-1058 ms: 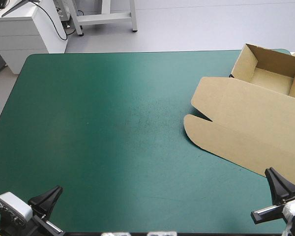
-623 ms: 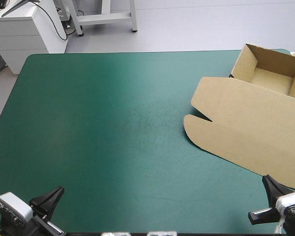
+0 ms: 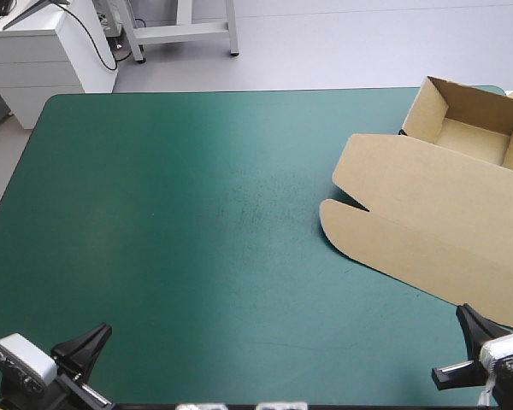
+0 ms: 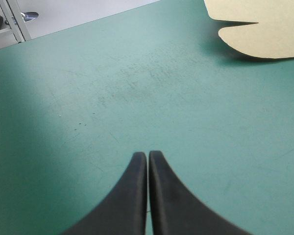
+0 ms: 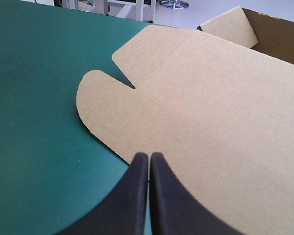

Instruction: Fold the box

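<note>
The brown box (image 3: 436, 213) lies at the table's right side as an open tray (image 3: 470, 128) at the far right, its lid flat toward the middle with a rounded flap (image 3: 342, 224). In the right wrist view the lid (image 5: 210, 107) spreads ahead of my right gripper (image 5: 150, 155), whose black fingers meet just at the lid's near edge, holding nothing. From above, my right gripper (image 3: 470, 320) sits at the near right corner. My left gripper (image 4: 147, 155) is shut over bare teal-green cover, far from the box; it shows at the near left (image 3: 90, 337).
The teal-green cover (image 3: 197, 213) stretches bare across the left and middle of the table. A white cabinet (image 3: 43, 47) stands beyond the far left corner. The box's tray reaches the table's right edge.
My right gripper has come down a little. The box and the left gripper have not moved.
</note>
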